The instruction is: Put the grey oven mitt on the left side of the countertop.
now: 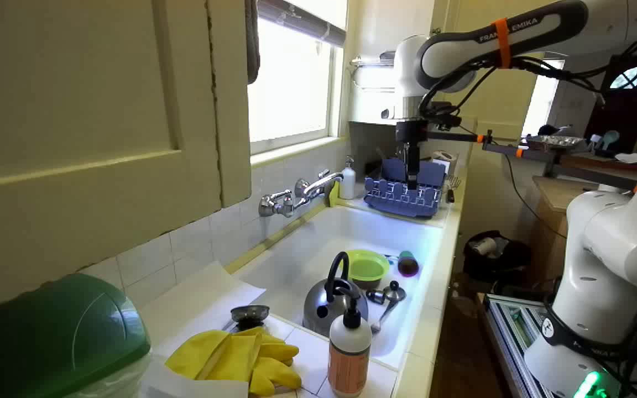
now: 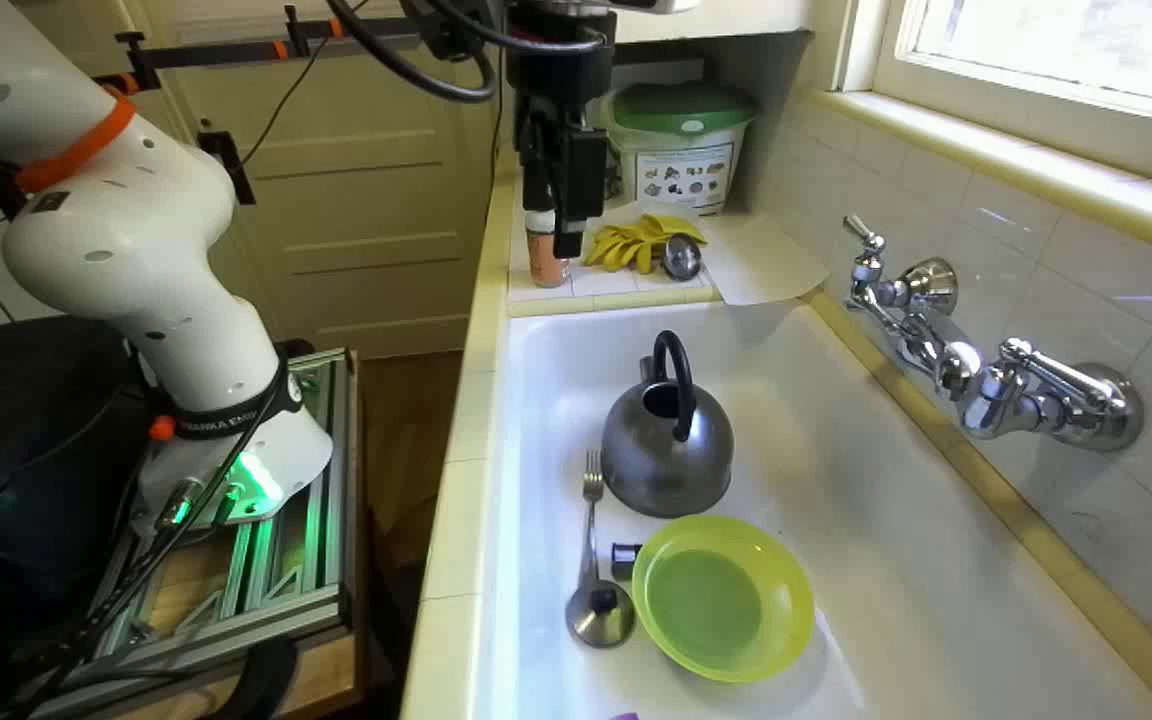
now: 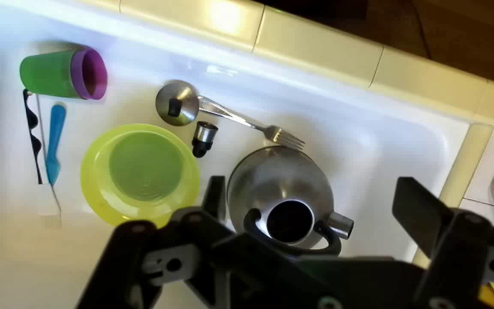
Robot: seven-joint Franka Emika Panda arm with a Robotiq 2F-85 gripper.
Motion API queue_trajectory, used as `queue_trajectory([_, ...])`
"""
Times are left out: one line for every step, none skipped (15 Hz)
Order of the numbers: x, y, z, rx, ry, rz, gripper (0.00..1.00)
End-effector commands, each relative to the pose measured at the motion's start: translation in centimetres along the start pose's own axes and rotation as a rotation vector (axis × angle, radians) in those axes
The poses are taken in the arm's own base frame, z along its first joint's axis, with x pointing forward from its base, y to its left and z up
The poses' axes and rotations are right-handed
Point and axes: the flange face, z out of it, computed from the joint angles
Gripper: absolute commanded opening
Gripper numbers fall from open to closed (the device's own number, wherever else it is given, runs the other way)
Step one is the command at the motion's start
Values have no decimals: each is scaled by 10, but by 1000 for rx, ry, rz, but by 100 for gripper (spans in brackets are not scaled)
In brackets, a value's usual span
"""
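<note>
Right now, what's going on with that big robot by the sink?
The robot arm is holding its gripper up above the sink. The gripper is open and isn't holding anything. In the sink there's a grey kettle with no lid on it, a yellow-green bowl and a green cup lying on its side. Yellow gloves and a pump bottle are on the countertop at the sink's end.

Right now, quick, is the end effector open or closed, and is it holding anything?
End effector: open, holding nothing; the kettle below it stands in the sink.
</note>
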Motion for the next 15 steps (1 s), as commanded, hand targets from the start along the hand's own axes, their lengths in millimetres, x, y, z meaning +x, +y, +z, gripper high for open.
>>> queue_trajectory([0,0,0,0,-1,0,100])
queue_trajectory([0,0,0,0,-1,0,100])
queue_trajectory([0,0,0,0,-1,0,100])
queue_trajectory([0,0,0,0,-1,0,100])
queue_trajectory([0,0,0,0,-1,0,100])
queue_trajectory([0,0,0,0,-1,0,100])
queue_trajectory([0,0,0,0,-1,0,100])
queue_trajectory([1,-7,-5,-1,7,17,100])
queue_trajectory([-1,-23,-17,-8,23,4,100])
queue_trajectory([-4,-40,-32,-31,58,-8,100])
queue_trajectory([-4,-52,-42,-42,75,-20,100])
queue_trajectory([-9,-75,-67,-63,131,-36,100])
queue_trajectory([-11,-90,-85,-84,172,-48,100])
queue_trajectory([-14,-107,-106,-100,231,-64,100])
queue_trajectory([-18,-125,-128,-113,275,-75,100])
